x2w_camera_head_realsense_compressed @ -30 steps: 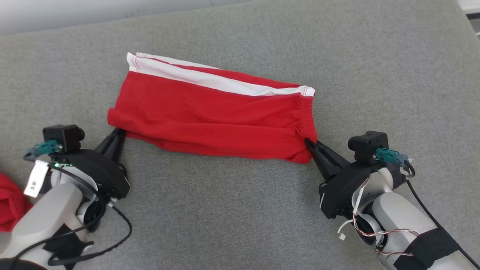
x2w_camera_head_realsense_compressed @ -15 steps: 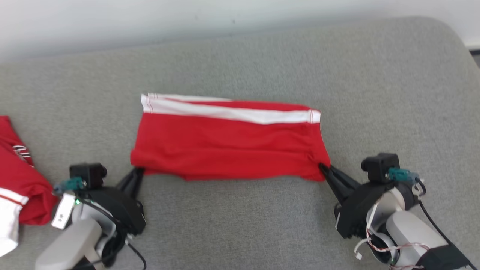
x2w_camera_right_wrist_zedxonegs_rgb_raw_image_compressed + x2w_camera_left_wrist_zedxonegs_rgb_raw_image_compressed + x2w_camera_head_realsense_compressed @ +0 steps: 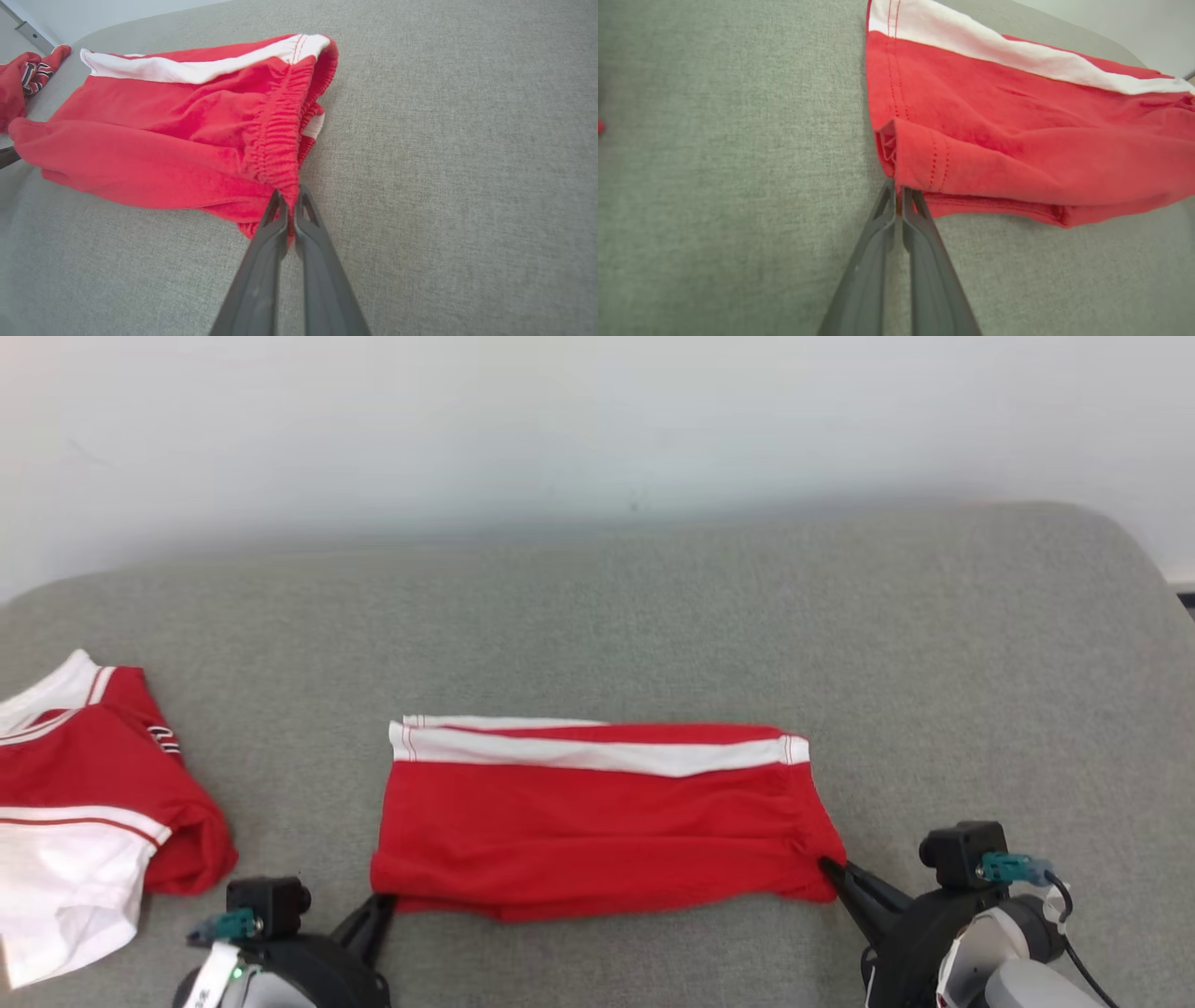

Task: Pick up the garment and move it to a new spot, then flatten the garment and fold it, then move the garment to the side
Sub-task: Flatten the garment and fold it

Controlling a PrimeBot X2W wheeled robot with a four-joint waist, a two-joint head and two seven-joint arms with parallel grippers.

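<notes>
A pair of red shorts (image 3: 597, 821) with a white side stripe lies folded lengthwise on the grey cushion. My left gripper (image 3: 385, 902) is shut on the shorts' near left corner at the leg hem (image 3: 897, 185). At the near right corner my right gripper (image 3: 827, 868) is shut on the gathered elastic waistband (image 3: 290, 196). The shorts (image 3: 1017, 140) stretch between the two grippers, and the near folded edge sags slightly. In the right wrist view the shorts (image 3: 177, 126) run off to the left.
A second red and white garment (image 3: 84, 803) lies crumpled at the cushion's left edge, also visible as red cloth (image 3: 23, 79) in the right wrist view. The grey cushion (image 3: 980, 691) ends at a pale wall behind and rounds off at the right.
The head camera has tilted up, so the whole scene has slid down the picture and the wall came into view. Both grippers keep their hold on the shorts, which now lie squarer to me.
</notes>
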